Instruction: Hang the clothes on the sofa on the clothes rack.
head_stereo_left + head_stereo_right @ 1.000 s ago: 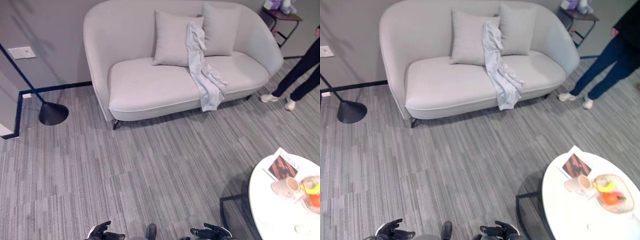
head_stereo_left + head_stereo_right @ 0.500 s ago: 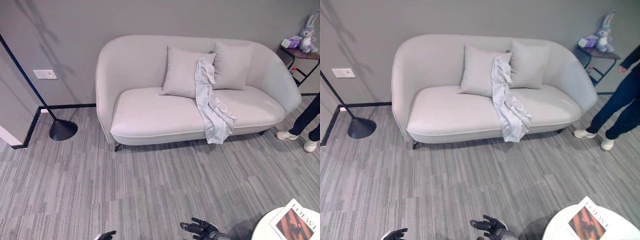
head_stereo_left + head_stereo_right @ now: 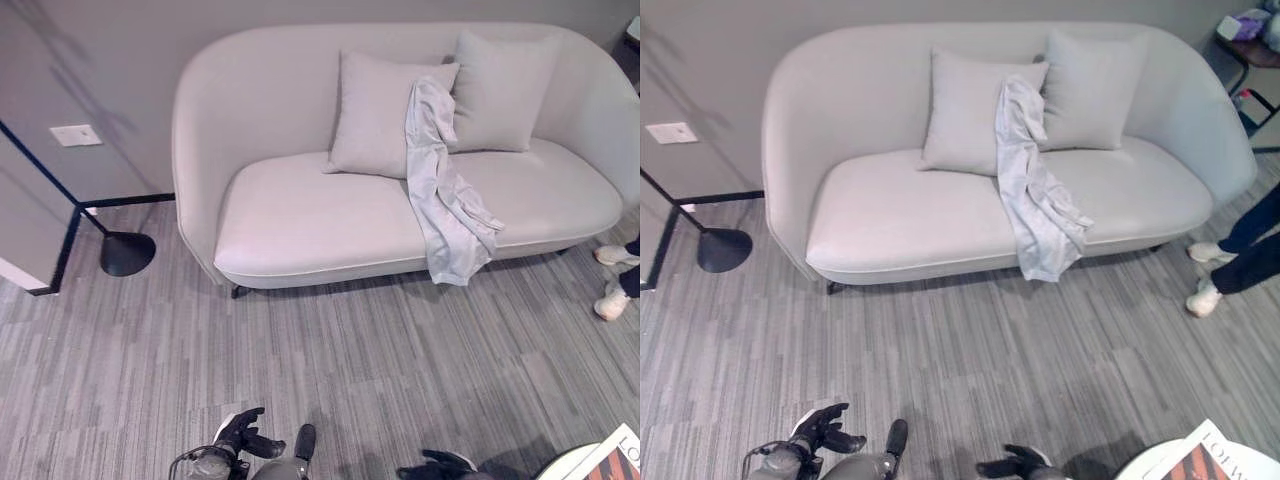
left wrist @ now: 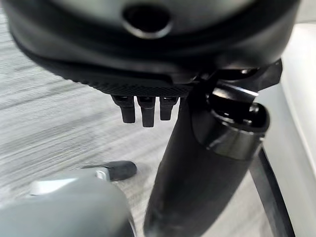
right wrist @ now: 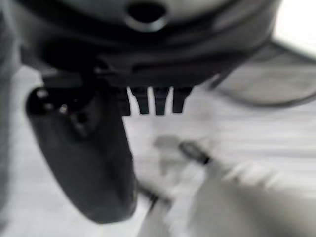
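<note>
A pale grey garment (image 3: 443, 190) hangs from the back cushions of the light grey sofa (image 3: 300, 210), runs across the seat and droops over its front edge. It also lies on the sofa (image 3: 890, 215) as the garment (image 3: 1035, 195) in the right eye view. My left hand (image 3: 240, 435) is at about table-top height, far from the sofa, fingers relaxed and holding nothing. My right hand (image 3: 437, 465) is low at the bottom edge, fingers also loose and empty. Each wrist view looks past straight fingers, left fingers (image 4: 142, 109) and right fingers (image 5: 154, 102), with nothing held.
Two grey cushions (image 3: 385, 115) lean on the sofa back. A black floor-lamp base (image 3: 127, 252) stands left of the sofa. A person's legs and shoes (image 3: 1215, 280) are at the right. A white round table (image 3: 1200, 462) with a magazine is at the lower right. Striped carpet lies between me and the sofa.
The camera has shifted, so the sofa sits larger and higher in view. My left hand has risen into view at the lower left; the garment has not moved.
</note>
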You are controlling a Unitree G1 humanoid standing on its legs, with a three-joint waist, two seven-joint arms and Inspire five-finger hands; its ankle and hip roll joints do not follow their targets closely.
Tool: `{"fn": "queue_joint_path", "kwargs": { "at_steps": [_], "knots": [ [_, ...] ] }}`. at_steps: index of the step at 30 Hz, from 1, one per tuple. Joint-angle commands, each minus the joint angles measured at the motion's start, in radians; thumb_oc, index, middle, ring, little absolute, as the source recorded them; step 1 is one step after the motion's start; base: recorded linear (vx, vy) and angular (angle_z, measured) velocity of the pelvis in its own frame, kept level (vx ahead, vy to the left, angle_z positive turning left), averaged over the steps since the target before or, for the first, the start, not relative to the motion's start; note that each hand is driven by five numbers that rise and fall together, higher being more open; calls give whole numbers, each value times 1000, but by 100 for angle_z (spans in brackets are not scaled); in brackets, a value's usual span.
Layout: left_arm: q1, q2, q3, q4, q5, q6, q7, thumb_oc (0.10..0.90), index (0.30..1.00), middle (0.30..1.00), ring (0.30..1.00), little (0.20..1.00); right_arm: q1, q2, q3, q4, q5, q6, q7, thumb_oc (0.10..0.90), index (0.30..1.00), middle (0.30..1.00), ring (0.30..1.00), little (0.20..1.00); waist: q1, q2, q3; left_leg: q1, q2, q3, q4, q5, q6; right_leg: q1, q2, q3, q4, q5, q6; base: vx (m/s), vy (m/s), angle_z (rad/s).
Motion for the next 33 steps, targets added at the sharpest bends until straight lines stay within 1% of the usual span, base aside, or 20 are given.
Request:
{"fn": "queue_joint_path", "kwargs": {
  "at_steps": [1, 2, 4, 5, 6, 7, 8, 9, 11, 13, 14, 16, 19, 22, 25, 26, 28, 31, 32, 33],
  "knots": [
    [46, 25, -22, 52, -41, 0, 25, 800, 900, 900, 900, 900, 20, -3, 57, -97, -108, -31, 22, 800, 900, 900, 900, 900, 45, -16, -42, 66, -6, -28, -42, -72, -36, -59, 87, 12, 12, 22, -23, 117, -50, -26],
    [47, 25, -22, 52, -40, 0, 25, 800, 900, 900, 900, 900, 21, -3, 58, -98, -108, -30, 22, 800, 900, 900, 900, 900, 45, -16, -41, 69, -6, -28, -44, -71, -37, -58, 86, 12, 12, 21, -23, 181, -60, -9],
    [50, 49, -3, 33, -37, -5, 44, 800, 900, 900, 900, 900, 20, -29, 92, -200, -177, -32, 19, 800, 900, 900, 900, 900, 38, -43, -44, 90, -3, -16, -72, -71, -35, -54, 92, 26, 37, 13, -23, 127, 2, -4],
    [45, 75, 13, 10, -20, -14, 72, 800, 900, 900, 900, 900, 21, -83, 97, -378, -289, -35, 1, 800, 900, 900, 900, 900, 24, -68, -39, 106, 8, 17, -91, -75, -32, -77, 101, 26, 119, 2, -6, 104, 41, -17],
    [49, 81, 19, -8, -12, -16, 84, 800, 900, 900, 900, 900, 30, -112, 94, -453, -330, -34, 1, 800, 900, 900, 900, 900, 23, -69, -36, 113, 14, 36, -98, -79, -30, -99, 99, 25, 171, 3, 13, 84, 58, -53],
    [47, 104, 23, -31, -7, -29, 91, 800, 900, 900, 900, 900, 66, -167, 73, -574, -365, -56, 24, 800, 900, 900, 900, 900, 6, -66, -16, 132, 37, 55, -104, -82, -30, -155, 84, -4, 290, 26, 78, 38, 66, -78],
    [43, 113, 16, -31, -6, -33, 89, 800, 900, 900, 900, 900, 81, -186, 62, -603, -357, -61, 32, 800, 900, 900, 900, 900, 0, -60, -9, 139, 45, 54, -107, -80, -29, -190, 68, -20, 360, 57, 109, 20, 47, -84],
    [42, 113, 15, -31, -6, -33, 89, 800, 900, 900, 900, 900, 83, -188, 61, -606, -356, -59, 33, 800, 900, 900, 900, 900, 0, -59, -10, 137, 44, 54, -106, -80, -28, -194, 66, -20, 366, 55, 110, 15, 33, -53],
    [30, 126, 11, -34, -5, -33, 89, 800, 900, 900, 900, 900, 111, -200, 38, -624, -333, -58, 45, 800, 900, 900, 900, 900, -5, -48, 3, 144, 58, 46, -113, -77, -29, -213, 14, -71, 398, 71, 123, 49, 2, -14],
    [23, 129, 9, -44, -9, -38, 91, 800, 900, 900, 900, 900, 124, -199, 30, -604, -319, -59, 41, 800, 900, 900, 900, 900, -1, -37, 5, 140, 73, 36, -113, -85, -33, -193, -33, -104, 341, 42, 83, 78, -51, 23],
    [19, 127, 8, -47, -12, -44, 94, 800, 900, 900, 900, 900, 124, -198, 25, -586, -311, -59, 38, 800, 900, 900, 900, 900, -1, -33, 6, 135, 79, 36, -113, -88, -35, -191, -50, -86, 304, 39, 69, 133, -106, 29],
    [18, 115, 10, -29, -24, -50, 94, 800, 900, 900, 900, 900, 128, -185, 14, -484, -293, -60, 19, 800, 900, 900, 900, 900, -4, -31, 6, 135, 88, 25, -113, -105, -43, -179, -89, 30, 204, 70, 72, 145, -143, 24],
    [19, 95, 3, -20, -27, -49, 101, 800, 900, 900, 900, 900, 105, -155, 22, -363, -290, -61, -4, 800, 900, 900, 900, 900, -4, -35, -4, 122, 95, 16, -113, -104, -47, -176, -123, 65, 161, 110, 83, 71, -116, 21],
    [6, 83, -7, -1, -52, -46, 105, 800, 900, 900, 900, 900, 52, -125, 20, -222, -260, -54, -10, 800, 900, 900, 900, 900, -8, -46, -7, 123, 130, -23, -109, -115, -72, -191, -190, 151, 143, 205, 107, 197, -284, 40],
    [-10, 85, -17, -1, -58, -45, 106, 800, 900, 900, 900, 900, 43, -121, 31, -192, -260, -54, -12, 800, 900, 900, 900, 900, -13, -53, -1, 129, 156, -44, -108, -118, -93, -195, -183, 179, 149, 202, 113, 236, -330, 36],
    [-12, 85, -26, 2, -55, -46, 103, 800, 900, 900, 900, 900, 30, -110, 40, -175, -267, -49, -14, 800, 900, 900, 900, 900, -8, -66, -3, 142, 175, -58, -108, -122, -111, -188, -168, 142, 138, 158, 116, 379, -480, 32],
    [-11, 77, -27, 10, -53, -46, 100, 800, 900, 900, 900, 900, 0, -109, 48, -140, -266, -48, -22, 800, 900, 900, 900, 900, -4, -73, -10, 148, 217, -68, -109, -117, -131, -170, -132, 105, 104, 121, 109, 308, -453, 13],
    [-18, 50, -42, 0, -61, -56, 115, 800, 900, 900, 900, 900, -19, -122, 49, -109, -236, -56, -34, 800, 900, 900, 900, 900, -3, -48, -16, 135, 281, -95, -113, -75, -168, -155, -78, 63, 52, 116, 87, 177, -317, 18],
    [-18, 50, -42, 0, -61, -56, 115, 800, 900, 900, 900, 900, -20, -123, 48, -109, -236, -56, -34, 800, 900, 900, 900, 900, -4, -46, -16, 134, 283, -97, -113, -75, -169, -154, -77, 61, 50, 117, 86, 118, -222, 23],
    [-26, 29, -79, -14, -37, -60, 116, 800, 900, 900, 900, 900, -32, -131, 67, -100, -228, -62, -39, 800, 900, 900, 900, 900, -2, -20, -15, 118, 313, -108, -113, -29, -185, -142, -50, 48, 12, 106, 73, 120, -176, 21]
  ]
}}
